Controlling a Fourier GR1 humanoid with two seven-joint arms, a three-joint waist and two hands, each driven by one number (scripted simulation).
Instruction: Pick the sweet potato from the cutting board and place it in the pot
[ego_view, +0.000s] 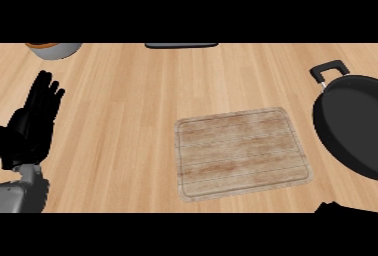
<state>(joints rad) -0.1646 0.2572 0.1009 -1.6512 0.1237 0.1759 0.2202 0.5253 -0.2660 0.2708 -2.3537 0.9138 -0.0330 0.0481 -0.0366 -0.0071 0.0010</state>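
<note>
Light wooden surface (133, 100), plank grain running front to back, carrying all items listed. Black pot (347, 125), large and round, at the right edge and cut off by it, dark interior showing nothing inside in the part visible; a black handle with a pale metal neck (329, 71) projects from its upper left rim. Wooden cutting board (241, 153), near square with rounded corners and a shallow groove inside the rim, lying flat at centre right, slightly rotated, just left of the pot and apart from it; its top is bare. Sweet potato: not to be seen on the board, in the visible part of the pot, or elsewhere. Left hand (31, 127), black, on a grey forearm (22, 192) at the left edge, fingers straight and pointing up, holding nothing, resting. Right hand (347, 207): only a dark sliver at the lower right corner; whether it is open or closed cannot be told. Grey bowl with brown contents (53, 49), top left, partly cut off. Dark flat object (181, 45) at top centre, identity unclear.
</note>
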